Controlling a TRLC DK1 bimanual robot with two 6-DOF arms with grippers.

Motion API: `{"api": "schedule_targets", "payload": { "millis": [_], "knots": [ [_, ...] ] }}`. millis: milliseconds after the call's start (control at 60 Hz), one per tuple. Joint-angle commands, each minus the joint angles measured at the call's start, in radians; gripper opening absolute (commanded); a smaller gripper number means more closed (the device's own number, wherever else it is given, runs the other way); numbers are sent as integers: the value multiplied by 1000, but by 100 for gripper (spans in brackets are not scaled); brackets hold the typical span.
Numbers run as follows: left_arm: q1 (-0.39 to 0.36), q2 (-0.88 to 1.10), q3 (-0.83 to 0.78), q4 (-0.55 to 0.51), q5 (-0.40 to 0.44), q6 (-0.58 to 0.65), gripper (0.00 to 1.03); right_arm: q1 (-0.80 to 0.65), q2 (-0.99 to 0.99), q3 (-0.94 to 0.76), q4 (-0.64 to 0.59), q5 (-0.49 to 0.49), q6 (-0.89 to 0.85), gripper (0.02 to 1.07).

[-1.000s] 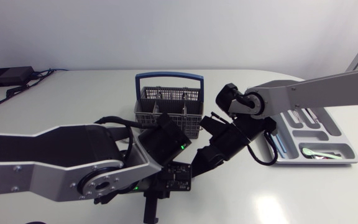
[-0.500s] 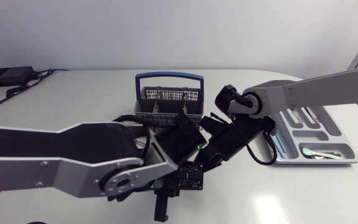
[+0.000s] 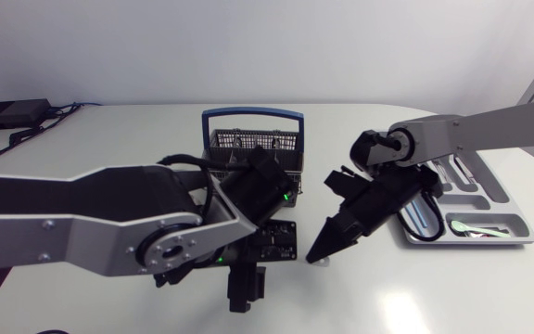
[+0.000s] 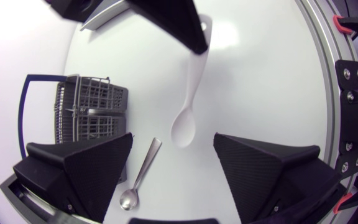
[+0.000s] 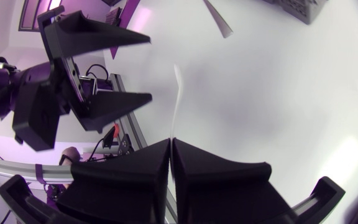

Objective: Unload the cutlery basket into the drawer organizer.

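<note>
Spoon (image 4: pixel 185 118), white and slim with an oval bowl, pinched by right gripper (image 5: pixel 171 144); left gripper (image 4: pixel 173 138) gapes wide, empty

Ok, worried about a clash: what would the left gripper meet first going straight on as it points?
Probably the white spoon, ahead between the open fingers of the left gripper and held by the right gripper; then the table. Depth is unclear.

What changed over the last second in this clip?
The right gripper, now shut on the white spoon, drew back from beside the left arm toward the drawer organizer. The left arm shifted slightly toward the cutlery basket, and the left gripper is open. The basket and the organizer stayed put.
</note>
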State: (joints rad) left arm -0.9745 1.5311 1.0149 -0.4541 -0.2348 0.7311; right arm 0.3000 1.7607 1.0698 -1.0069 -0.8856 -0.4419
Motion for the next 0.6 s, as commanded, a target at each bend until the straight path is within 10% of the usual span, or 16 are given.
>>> {"api": "schedule_targets", "payload": {
  "millis": [0, 333, 583],
  "knots": [
    [33, -42, 24, -17, -6, -30, 100, -79, 34, 25, -93, 14, -136, 7],
    [71, -74, -41, -18, -6, -35, 100, -493, 138, 199, -420, 218, -629, 7],
    [71, -75, -62, -18, -6, -45, 100, -722, 243, 338, -420, 399, -768, 7]
  ]
}}
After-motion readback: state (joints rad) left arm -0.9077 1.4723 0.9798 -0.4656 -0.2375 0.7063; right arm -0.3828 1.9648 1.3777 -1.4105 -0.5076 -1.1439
